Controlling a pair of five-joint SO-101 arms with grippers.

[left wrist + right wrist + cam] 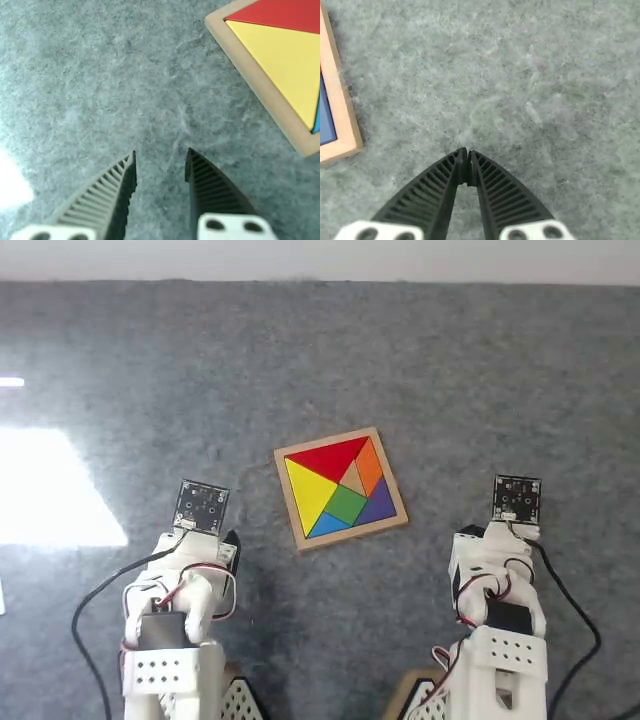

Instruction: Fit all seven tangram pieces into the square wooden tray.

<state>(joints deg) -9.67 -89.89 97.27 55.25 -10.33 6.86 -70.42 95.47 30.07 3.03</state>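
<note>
We see the square wooden tray (355, 533) lying slightly askew on the grey felt mat (480, 370). All seven pieces are inside its rim: red triangle (328, 457), yellow triangle (308, 495), orange piece (370, 468), tan triangle (351, 480), green square (346, 505), purple piece (378, 505) and blue triangle (328, 525). Their edges meet closely and sit level with the frame. The mat spreads wide on every side of the tray, though less so on the side away from the arms.

The left gripper (161, 151) hangs over the mat near the tray's edge that borders the yellow triangle, without touching it. Its fingers are spread, with only mat between them. On the tray's opposite side, the right gripper (468, 150) is off a tray corner, a stretch of mat between them. It is clenched tip to tip and holds nothing.
</note>
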